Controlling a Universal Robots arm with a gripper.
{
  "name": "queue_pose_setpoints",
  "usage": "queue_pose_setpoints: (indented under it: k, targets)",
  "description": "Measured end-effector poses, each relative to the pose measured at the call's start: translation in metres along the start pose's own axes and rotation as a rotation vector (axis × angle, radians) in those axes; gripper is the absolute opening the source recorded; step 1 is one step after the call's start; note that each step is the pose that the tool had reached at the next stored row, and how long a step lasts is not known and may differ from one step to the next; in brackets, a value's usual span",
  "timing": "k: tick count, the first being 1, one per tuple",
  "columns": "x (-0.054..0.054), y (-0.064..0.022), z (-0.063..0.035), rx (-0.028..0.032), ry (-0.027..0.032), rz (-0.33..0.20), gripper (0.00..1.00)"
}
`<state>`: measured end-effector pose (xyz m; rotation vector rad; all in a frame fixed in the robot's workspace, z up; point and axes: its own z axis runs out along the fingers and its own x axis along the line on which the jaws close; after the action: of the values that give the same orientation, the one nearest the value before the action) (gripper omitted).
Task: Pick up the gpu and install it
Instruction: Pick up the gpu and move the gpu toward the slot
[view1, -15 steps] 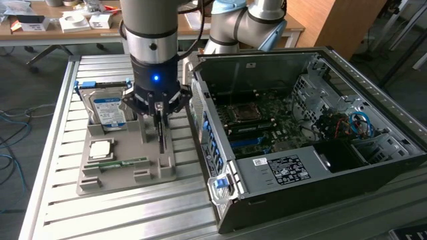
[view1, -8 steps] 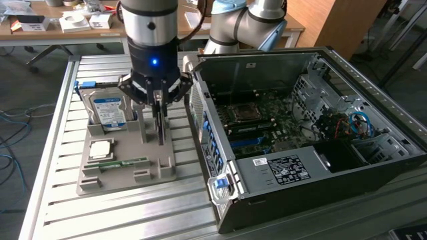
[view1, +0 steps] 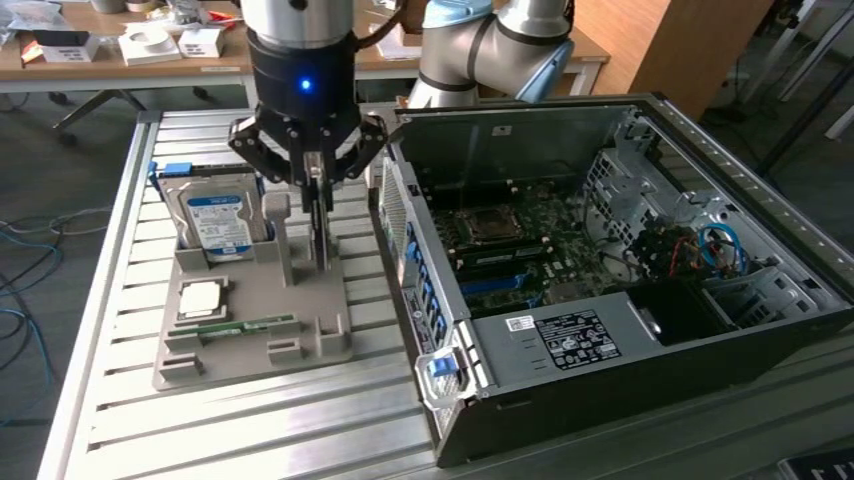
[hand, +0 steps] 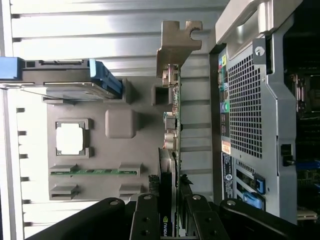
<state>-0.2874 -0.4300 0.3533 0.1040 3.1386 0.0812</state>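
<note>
Pincer (hand: 171, 207) tight on upright gpu (hand: 173, 100), grey tray (hand: 100, 150) beneath, open computer case (hand: 250, 100) alongside.

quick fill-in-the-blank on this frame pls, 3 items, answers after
1. The end effector is shut on the ____, which stands on edge at the gray tray.
2. The hard drive stands in the gray tray and carries a ____-and-white label.
3. The open computer case sits on the exterior view's ____ of the gray tray.

Answers: gpu; blue; right
</note>
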Motion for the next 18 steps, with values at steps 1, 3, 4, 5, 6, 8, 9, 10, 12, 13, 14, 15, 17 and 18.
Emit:
queue_pose_setpoints:
  k: [1,3,4,5,6,8,9,10,12,13,14,15,17,18]
  targets:
    - [0.0,0.0002,-0.0031,-0.0007,-0.0001,0.0,0.26]
    - [0.0,0.0005,-0.0094,-0.0013,-0.0005,0.0,0.26]
    - [0.0,0.0007,-0.0129,-0.0016,-0.0007,0.0,0.26]
    - [0.0,0.0009,-0.0165,-0.0019,-0.0009,0.0,0.26]
    - [0.0,0.0011,-0.0203,-0.0022,-0.0009,0.0,0.26]
    - [0.0,0.0014,-0.0275,-0.0029,-0.0012,0.0,0.26]
    - [0.0,0.0016,-0.0309,-0.0034,-0.0014,0.0,0.26]
    - [0.0,0.0018,-0.0344,-0.0038,-0.0015,0.0,0.26]
    - [0.0,0.0021,-0.0413,-0.0044,-0.0017,0.0,0.26]
    - [0.0,0.0023,-0.0443,-0.0047,-0.0018,0.0,0.26]
    - [0.0,0.0024,-0.0473,-0.005,-0.0018,0.0,0.26]
    - [0.0,0.0026,-0.0503,-0.0054,-0.0019,0.0,0.26]
    - [0.0,0.0029,-0.0553,-0.0058,-0.0019,0.0,0.26]
    - [0.0,0.003,-0.0576,-0.0058,-0.0019,0.0,0.26]
